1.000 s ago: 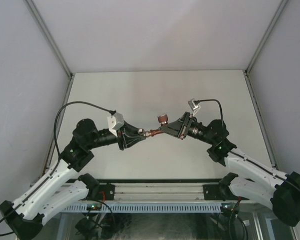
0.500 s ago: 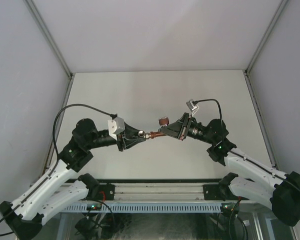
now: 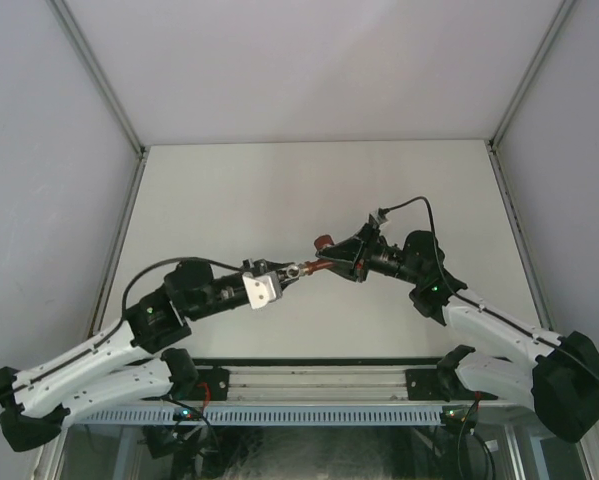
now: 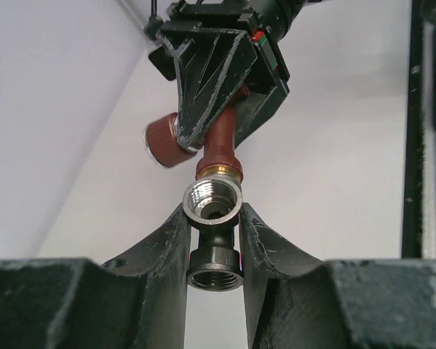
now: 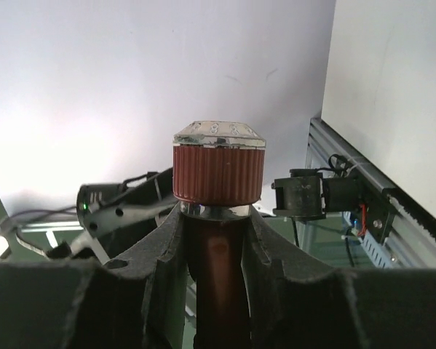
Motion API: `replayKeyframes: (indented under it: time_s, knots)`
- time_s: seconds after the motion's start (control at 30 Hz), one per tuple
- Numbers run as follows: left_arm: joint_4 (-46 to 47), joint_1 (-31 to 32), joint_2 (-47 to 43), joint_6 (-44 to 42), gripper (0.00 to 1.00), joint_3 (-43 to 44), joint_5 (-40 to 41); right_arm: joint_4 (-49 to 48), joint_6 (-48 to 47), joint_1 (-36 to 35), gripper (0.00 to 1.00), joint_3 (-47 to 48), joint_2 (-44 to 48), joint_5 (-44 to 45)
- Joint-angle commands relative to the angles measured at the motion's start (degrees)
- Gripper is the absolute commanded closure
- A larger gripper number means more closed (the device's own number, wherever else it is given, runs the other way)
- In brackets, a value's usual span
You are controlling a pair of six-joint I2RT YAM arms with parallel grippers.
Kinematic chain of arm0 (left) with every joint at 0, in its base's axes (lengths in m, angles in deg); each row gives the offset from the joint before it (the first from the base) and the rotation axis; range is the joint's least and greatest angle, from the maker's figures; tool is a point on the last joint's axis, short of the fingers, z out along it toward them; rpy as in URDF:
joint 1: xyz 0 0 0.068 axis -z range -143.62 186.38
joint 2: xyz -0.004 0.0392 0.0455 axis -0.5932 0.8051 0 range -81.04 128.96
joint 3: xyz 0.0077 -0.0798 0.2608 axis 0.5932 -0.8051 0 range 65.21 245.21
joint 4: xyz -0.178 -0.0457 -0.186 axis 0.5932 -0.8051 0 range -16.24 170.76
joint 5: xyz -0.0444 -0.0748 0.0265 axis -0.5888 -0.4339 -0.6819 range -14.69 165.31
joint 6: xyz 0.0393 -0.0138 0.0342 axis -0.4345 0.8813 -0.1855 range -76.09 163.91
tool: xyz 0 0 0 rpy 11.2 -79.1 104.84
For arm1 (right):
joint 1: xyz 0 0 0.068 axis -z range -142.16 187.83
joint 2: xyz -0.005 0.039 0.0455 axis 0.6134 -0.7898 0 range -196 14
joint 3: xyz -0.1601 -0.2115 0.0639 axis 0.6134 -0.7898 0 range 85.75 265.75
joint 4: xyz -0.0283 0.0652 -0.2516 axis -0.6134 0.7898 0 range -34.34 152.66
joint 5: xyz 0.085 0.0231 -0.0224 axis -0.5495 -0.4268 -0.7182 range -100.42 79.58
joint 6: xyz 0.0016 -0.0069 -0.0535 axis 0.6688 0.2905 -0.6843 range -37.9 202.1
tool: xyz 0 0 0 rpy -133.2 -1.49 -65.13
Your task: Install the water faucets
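Note:
The dark red-brown tap body [image 3: 317, 264] with its ribbed side knob [image 3: 322, 241] is held in my right gripper [image 3: 331, 262], which is shut on it. My left gripper [image 3: 282, 272] is shut on the small grey-silver threaded fitting [image 3: 295, 269]. Both are held above the table's middle, end to end. In the left wrist view the fitting [image 4: 213, 201] sits between my fingers [image 4: 167, 247], its open thread meeting the brass end of the tap body [image 4: 219, 149]; the knob [image 4: 166, 142] points left. In the right wrist view the knob [image 5: 219, 171] tops the tap body [image 5: 218, 269].
The white table [image 3: 319, 190] has grey walls on three sides. A metal rail [image 3: 309, 383] runs along the near edge by the arm bases. The left arm [image 5: 116, 211] shows behind the tap in the right wrist view.
My left wrist has rolled over, its white camera mount swinging from above to below, with the fitting still held. The right wrist has rolled a little. The two parts stay end to end.

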Motion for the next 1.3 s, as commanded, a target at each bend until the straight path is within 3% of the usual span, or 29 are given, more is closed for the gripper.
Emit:
replayKeyframes:
  time_s: [0.0, 0.1, 0.13, 0.2, 0.27, 0.43, 0.53, 0.63, 0.9, 1.1, 1.27]
  knots:
    - [3.1, 7.2, 0.7, -13.0, 1.00, 2.6, 15.5, 0.9, 4.8, -1.1, 1.00, 3.1, -0.1, -2.1]
    - [1.5, 10.1, 1.4, -16.7, 0.99, 2.9, 20.5, 1.6, 3.9, -1.0, 1.00, 3.3, 0.3, -1.6]
    - [1.2, 10.3, 1.5, -16.7, 0.95, 2.9, 20.6, 1.4, 3.0, -1.0, 1.00, 3.3, 0.5, -1.1]
    - [1.1, 10.4, 1.3, -15.4, 0.76, 2.9, 19.5, 1.7, 1.8, -1.0, 1.00, 3.3, 1.0, -0.3]
    - [1.5, 10.4, 0.7, -12.8, 0.49, 2.7, 18.3, 0.4, 0.4, -1.1, 1.00, 3.3, 1.5, 0.5]
    - [1.7, 10.4, -0.9, -5.3, 0.23, 2.2, 17.3, -0.1, -2.4, -1.1, 1.00, 3.3, 3.9, 4.0]
    - [0.0, 10.2, -1.3, -1.0, 0.17, 2.6, 16.6, -0.1, -4.1, -1.1, 1.00, 3.3, 5.0, 6.0]
    - [-1.0, 9.6, -2.1, 4.0, 0.02, 3.0, 14.6, 1.3, -7.4, -1.2, 1.00, 3.3, 6.2, 8.5]
    - [3.0, 0.2, -5.8, 21.3, 0.00, 3.2, 1.0, 3.1, -21.2, -1.7, 1.00, 3.3, 9.6, 14.4]
    - [11.8, -6.0, -7.3, 39.5, 0.00, -0.2, 4.9, 1.5, -32.2, -3.2, 1.00, 3.2, 11.3, 15.5]
    - [11.2, -12.0, -5.2, 53.9, 0.00, 1.0, 1.0, -2.4, -41.1, -5.2, 1.00, 2.4, 13.4, 16.1]
